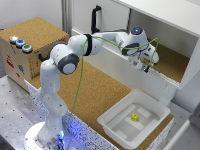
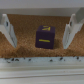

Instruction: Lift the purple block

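Exterior view: Panda arm (image 1: 75, 50) stretched toward the exterior view's right, wrist reaching into a white shelf (image 1: 172, 22) with cork floor. Gripper (image 1: 145, 65) at the shelf's front lip, small and blurred here, jaw state not readable in this view. Purple block hidden behind the wrist, not visible here. Cork-topped table (image 1: 95, 92) below the arm. White bin (image 1: 134, 119) at the table's near end, small yellow object (image 1: 134, 117) inside on the bin floor. Cork-covered box (image 1: 30, 37) at the exterior view's left, with three round buttons (image 1: 20, 43) on its top edge. Green cable (image 1: 80, 90) running down from the arm toward the base. Wrist view: gripper (image 2: 39, 31) spread wide, both white fingers (image 2: 7, 30) clear of the block. Purple block (image 2: 45, 36) sitting on the cork between the fingers, touching neither, yellow mark on its upper face. White ledge (image 2: 40, 72) across the near side, dark specks along its edge.
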`<action>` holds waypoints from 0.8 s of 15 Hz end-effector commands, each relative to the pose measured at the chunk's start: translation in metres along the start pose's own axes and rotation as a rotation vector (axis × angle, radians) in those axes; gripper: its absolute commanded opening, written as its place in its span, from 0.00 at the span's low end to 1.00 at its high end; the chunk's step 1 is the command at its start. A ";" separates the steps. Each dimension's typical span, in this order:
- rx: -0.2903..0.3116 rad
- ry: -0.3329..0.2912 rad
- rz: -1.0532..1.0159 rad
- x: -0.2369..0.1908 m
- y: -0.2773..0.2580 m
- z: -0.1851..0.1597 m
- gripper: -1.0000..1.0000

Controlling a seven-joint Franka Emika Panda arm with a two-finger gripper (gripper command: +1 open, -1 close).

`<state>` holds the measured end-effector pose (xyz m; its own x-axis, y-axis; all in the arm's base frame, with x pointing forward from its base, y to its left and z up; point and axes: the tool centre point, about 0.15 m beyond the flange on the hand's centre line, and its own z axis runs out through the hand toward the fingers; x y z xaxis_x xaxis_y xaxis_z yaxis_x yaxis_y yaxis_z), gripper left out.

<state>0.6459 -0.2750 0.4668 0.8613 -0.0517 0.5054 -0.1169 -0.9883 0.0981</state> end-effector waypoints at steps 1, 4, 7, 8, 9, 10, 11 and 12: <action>0.048 -0.053 0.042 0.040 0.003 0.025 1.00; 0.037 -0.055 0.055 0.044 0.005 0.027 1.00; 0.041 -0.068 0.074 0.048 0.010 0.030 0.00; 0.038 -0.070 0.076 0.048 0.012 0.032 0.00; 0.034 -0.075 0.079 0.048 0.013 0.033 0.00; 0.032 -0.083 0.081 0.048 0.013 0.036 0.00; 0.033 -0.087 0.084 0.047 0.014 0.036 0.00; 0.030 -0.088 0.081 0.045 0.013 0.036 0.00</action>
<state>0.6669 -0.2887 0.4606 0.8474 -0.1163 0.5181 -0.1752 -0.9823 0.0661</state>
